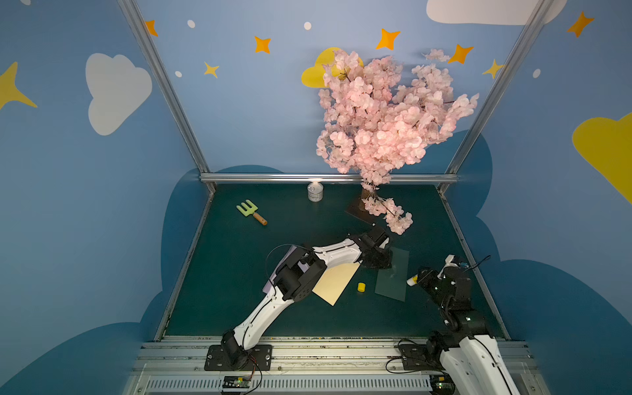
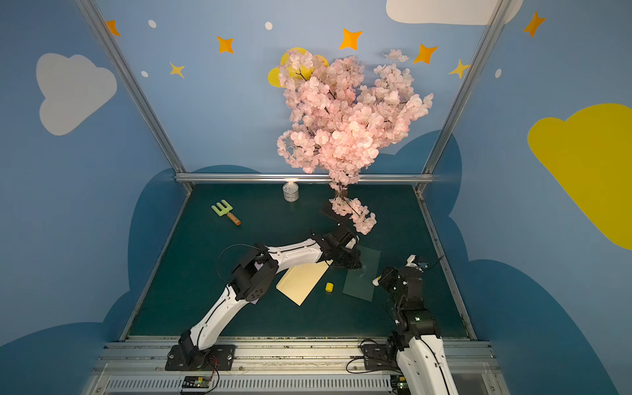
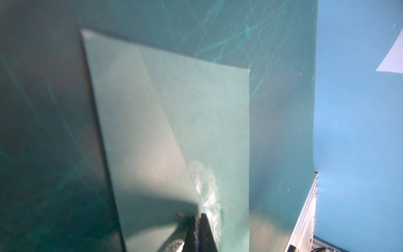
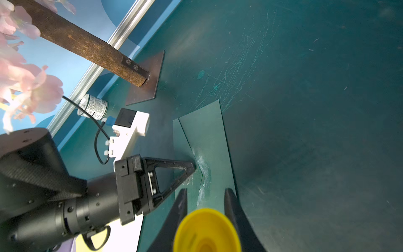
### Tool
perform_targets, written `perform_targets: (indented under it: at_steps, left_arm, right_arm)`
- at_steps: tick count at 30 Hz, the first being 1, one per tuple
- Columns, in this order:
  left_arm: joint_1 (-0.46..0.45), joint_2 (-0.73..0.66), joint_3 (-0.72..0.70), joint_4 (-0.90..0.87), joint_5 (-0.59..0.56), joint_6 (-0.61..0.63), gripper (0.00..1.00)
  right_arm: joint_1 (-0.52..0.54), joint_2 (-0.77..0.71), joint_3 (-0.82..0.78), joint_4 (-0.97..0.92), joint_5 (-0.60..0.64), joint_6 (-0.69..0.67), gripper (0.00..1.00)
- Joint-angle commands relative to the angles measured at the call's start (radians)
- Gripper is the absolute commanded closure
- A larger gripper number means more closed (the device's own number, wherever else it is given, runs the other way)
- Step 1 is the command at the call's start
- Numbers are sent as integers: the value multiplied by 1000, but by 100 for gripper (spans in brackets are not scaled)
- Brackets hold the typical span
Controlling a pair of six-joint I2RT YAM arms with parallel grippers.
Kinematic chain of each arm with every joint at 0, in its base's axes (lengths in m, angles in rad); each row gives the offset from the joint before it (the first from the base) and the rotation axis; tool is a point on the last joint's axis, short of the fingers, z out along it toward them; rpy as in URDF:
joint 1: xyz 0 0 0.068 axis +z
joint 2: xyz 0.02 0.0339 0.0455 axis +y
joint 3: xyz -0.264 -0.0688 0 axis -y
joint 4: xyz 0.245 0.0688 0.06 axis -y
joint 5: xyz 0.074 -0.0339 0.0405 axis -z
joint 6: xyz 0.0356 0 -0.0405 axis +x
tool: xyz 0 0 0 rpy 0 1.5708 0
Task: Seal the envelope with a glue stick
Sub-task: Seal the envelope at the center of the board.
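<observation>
Glue stick (image 1: 411, 281) pinched in its jaws, whitish tip pointing toward frame centre, the right gripper (image 1: 419, 278) hangs at lower right in both top views, by the right edge of the dark green envelope (image 1: 393, 277), seemingly held aside while the flap is worked. In the right wrist view the stick's yellow body fills the bottom edge between the two fingers. Its yellow cap (image 1: 361, 287) stands on the table (image 1: 239, 273) just left of the envelope, beside a cream sheet (image 1: 337, 280) that lies partly under the left arm. Farther in, near frame centre, the left gripper (image 1: 376, 261), fingers pressed together and holding nothing, bears its tip down on the envelope's flap (image 4: 184, 141), where white glue smears (image 4: 204, 172) line the edge, apparently to press the seal shut. Beyond, well apart, lie a toy garden fork (image 1: 249, 210), a tin (image 1: 315, 192) and a pink blossom tree (image 1: 383, 113) near the back rail.
</observation>
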Motion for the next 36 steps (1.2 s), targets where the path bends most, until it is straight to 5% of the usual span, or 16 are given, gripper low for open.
perform_targets:
  at_steps: [1,21,36]
  left_arm:
    - [-23,36,-83,-141,-23,-1,98]
    - [-16,-93,-308,-79,-29,2,98]
    - [-31,-186,-252,-85,-26,16,97]
  right_arm:
    - [-4,-10,-9,-5,-12,6,100]
    - [-5,-14,0,-14,-20,16,100]
    - [-5,-28,5,-14,-39,19,100]
